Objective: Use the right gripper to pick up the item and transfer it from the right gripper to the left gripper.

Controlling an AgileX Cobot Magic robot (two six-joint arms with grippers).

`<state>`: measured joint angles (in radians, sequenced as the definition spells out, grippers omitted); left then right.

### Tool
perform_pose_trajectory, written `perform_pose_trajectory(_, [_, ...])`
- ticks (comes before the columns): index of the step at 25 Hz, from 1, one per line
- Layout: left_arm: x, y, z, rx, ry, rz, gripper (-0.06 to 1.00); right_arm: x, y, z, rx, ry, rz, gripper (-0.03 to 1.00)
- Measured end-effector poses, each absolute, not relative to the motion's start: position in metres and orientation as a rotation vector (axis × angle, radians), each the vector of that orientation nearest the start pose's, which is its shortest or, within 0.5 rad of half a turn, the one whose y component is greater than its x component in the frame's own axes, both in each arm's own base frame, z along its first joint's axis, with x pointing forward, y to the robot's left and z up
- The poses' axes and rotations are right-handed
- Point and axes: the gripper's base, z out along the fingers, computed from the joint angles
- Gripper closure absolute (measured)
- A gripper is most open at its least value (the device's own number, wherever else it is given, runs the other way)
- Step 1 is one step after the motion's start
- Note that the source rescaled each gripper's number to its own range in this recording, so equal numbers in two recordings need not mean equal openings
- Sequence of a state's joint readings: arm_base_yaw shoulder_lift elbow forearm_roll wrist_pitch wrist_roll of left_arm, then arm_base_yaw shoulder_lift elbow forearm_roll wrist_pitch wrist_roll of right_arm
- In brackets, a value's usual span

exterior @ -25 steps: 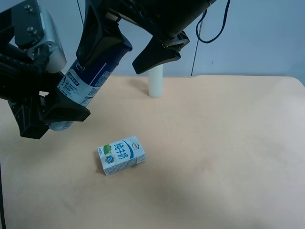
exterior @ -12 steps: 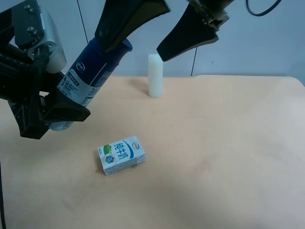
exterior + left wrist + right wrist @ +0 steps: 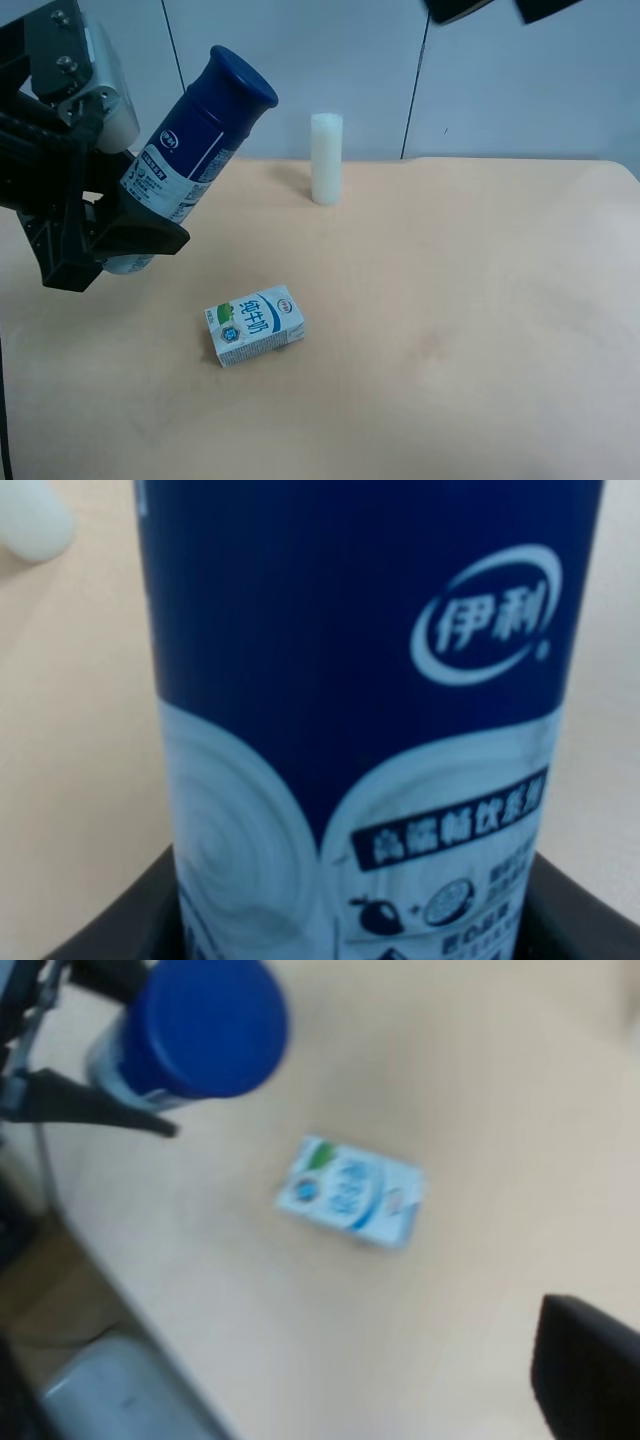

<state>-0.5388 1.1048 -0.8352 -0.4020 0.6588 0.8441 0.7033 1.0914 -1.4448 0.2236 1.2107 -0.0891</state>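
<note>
Table [image 3: 480, 300]: a pale tan top is seen, on which two of the containers are set.

Milk carton [image 3: 255, 325]: a small blue-and-white carton is laid flat on its side on the table, nearest the exterior high camera. It is sealed, so its contents cannot be seen. It is also caught, blurred, in the right wrist view [image 3: 352, 1203].

Item [image 3: 195, 150]: the slim bottle is held off the table at about 10 o'clock from the carton. It is tilted, with its dark blue cap pointed toward 1 o'clock. The cap is on, and what is inside cannot be told. The blue shoulder, a white logo and small print are shown close up in the left wrist view [image 3: 350, 680].

Left gripper [image 3: 128, 215]: the jaws are clamped on the item's white lower body. Their black edges are seen on either side of it in the left wrist view.

White cylinder [image 3: 326, 158]: it is stood upright at the far edge of the table, at about 1 o'clock from the carton, well apart from it.

Right gripper [image 3: 500, 8]: only two dark tips are seen at the top edge of the exterior high view. They are spread apart, with nothing between them. One finger [image 3: 590, 1370] is shown in the right wrist view.
</note>
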Motion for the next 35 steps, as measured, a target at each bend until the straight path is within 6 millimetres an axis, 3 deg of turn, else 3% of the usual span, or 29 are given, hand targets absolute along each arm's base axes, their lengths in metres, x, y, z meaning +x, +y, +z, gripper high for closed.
perform_pose_trajectory(3, [0.177, -0.131, 0.305, 1.291, 1.978, -0.296, 0.94, 0.112, 0.111, 0.458, -0.905, 2.153, 0.496, -0.03])
perform_pose_trajectory(6, [0.177, -0.131, 0.305, 1.291, 1.978, -0.296, 0.94, 0.094, 0.092, 0.439, -0.902, 2.163, 0.449, -0.03])
perform_pose_trajectory(15, [0.177, -0.131, 0.305, 1.290, 1.978, -0.296, 0.94, 0.049, 0.049, 0.340, -0.877, 2.325, 0.380, -0.03])
perform_pose_trajectory(22, [0.177, -0.131, 0.305, 1.288, 1.980, -0.297, 0.94, 0.031, 0.032, 0.296, -0.834, 2.247, 0.401, -0.03])
perform_pose_trajectory(27, [0.177, -0.131, 0.305, 1.288, 1.980, -0.298, 0.94, 0.024, 0.022, 0.277, -0.826, 2.214, 0.360, -0.03])
perform_pose_trajectory(35, [0.177, -0.131, 0.305, 1.288, 1.980, -0.298, 0.94, 0.023, 0.019, 0.274, -0.810, 2.169, 0.356, -0.03])
